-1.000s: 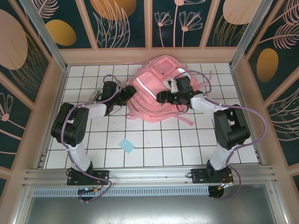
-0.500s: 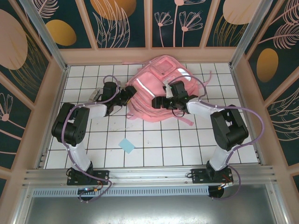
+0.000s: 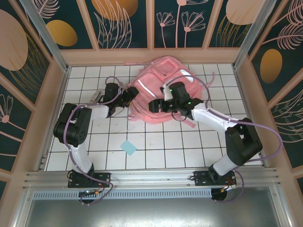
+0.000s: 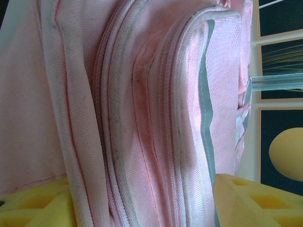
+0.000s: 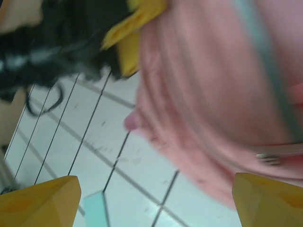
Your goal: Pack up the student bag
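Your student bag (image 3: 163, 71) lies flat on the tiled table (image 3: 161, 142), up against both grippers. It is just right of the left gripper (image 3: 130, 98) and under and beyond the right gripper (image 3: 156, 105).

On the left wrist view the bag's side (image 4: 156, 118) fills the space between your yellow pads (image 4: 28, 205). There are folds of pink fabric, a zip track (image 4: 110, 142) and a silvery reflective strip (image 4: 204, 109) that runs down to the right-hand pad. The zip looks closed along the stretch you can see, and you can't tell what is inside the bag.

Your left gripper (image 4: 142, 203) is clamped on that thick bundle at the bag's left edge, jaws part-way apart with fabric against both pads. The left arm reaches low across the tiles, its forearm angled in toward the bag.

Your right gripper (image 5: 154, 203) stands wide with nothing between the fingertips (image 5: 40, 198). That view is blurred. It shows the bag's rounded edge (image 5: 213, 85) above and to the right of the fingers, and bare tiles below.

The right arm stretches out on a diagonal from its base. Its elbow is off to the right, its wrist is over the near part of the bag, and the gripper points across toward your left gripper.

A small blue square (image 3: 128, 147) lies on the tiles toward the arm bases, well apart from the bag. On the right wrist view it sits just beside the left fingertip (image 5: 97, 210).
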